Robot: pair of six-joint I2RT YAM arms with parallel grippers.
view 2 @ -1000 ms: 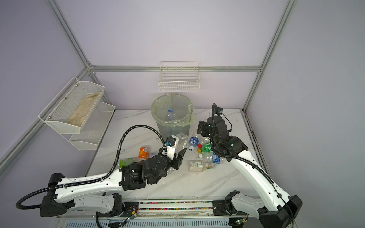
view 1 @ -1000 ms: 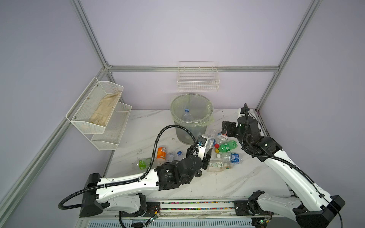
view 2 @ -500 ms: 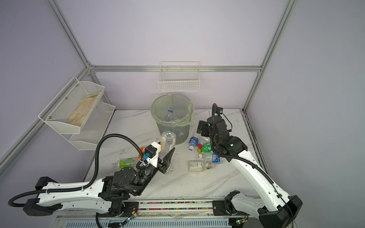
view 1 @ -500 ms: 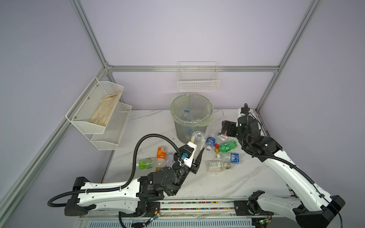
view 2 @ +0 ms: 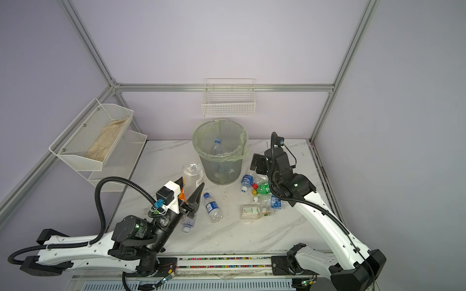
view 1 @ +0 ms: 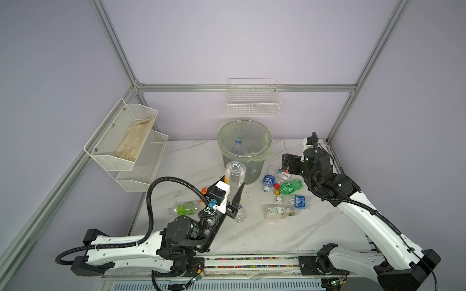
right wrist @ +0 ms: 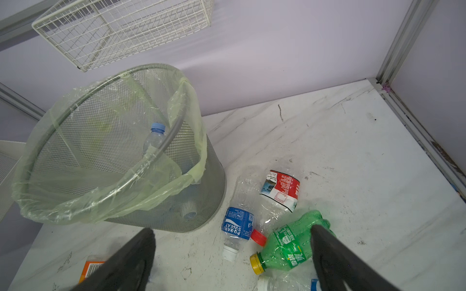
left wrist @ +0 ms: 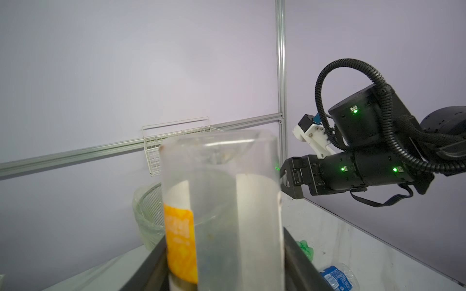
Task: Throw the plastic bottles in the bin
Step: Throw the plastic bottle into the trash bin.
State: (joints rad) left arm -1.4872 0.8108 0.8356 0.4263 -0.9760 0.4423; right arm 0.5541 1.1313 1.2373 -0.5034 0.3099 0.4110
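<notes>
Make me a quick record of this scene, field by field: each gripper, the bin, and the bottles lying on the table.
left gripper: shut on an orange-label bottle, base up, beside the bin, not over it
right gripper: open, empty, above the green bottle
bin: upright, bagged, a blue-cap bottle inside
table: several loose bottles lying flat, most between bin and right arm
task: unfinished
</notes>
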